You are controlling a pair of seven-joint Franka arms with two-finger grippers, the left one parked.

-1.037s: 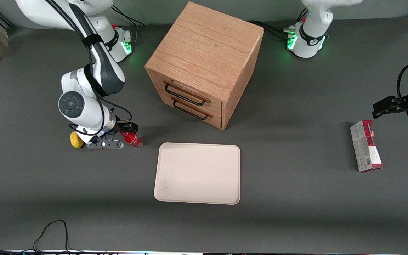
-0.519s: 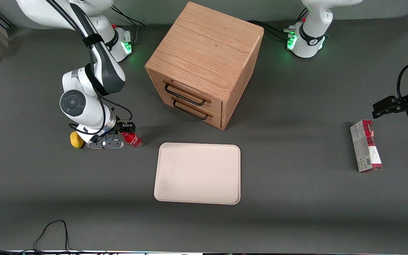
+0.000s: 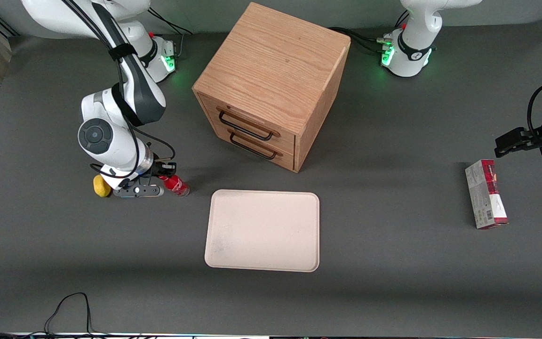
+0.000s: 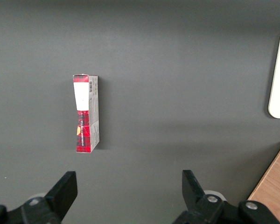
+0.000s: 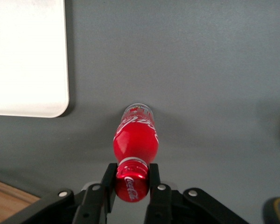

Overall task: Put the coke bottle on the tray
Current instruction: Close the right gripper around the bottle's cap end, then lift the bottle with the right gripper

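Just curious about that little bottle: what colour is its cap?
Red, with white script; the gripper is shut on the coke bottle at its cap. Clearest in the right wrist view.

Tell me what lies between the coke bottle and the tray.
Only bare grey table separates coke bottle, cap pinched in the gripper, from tray, per right wrist view.

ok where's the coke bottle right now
In the front view the coke bottle stands on the table toward the working arm's end, beside the tray, its cap pinched in the gripper, with a yellow object nearby.

red coke bottle (image 3: 175, 184) upright on table, cap pinched in claw (image 5: 130, 181), cream tray (image 3: 262, 230) flat nearby, apart
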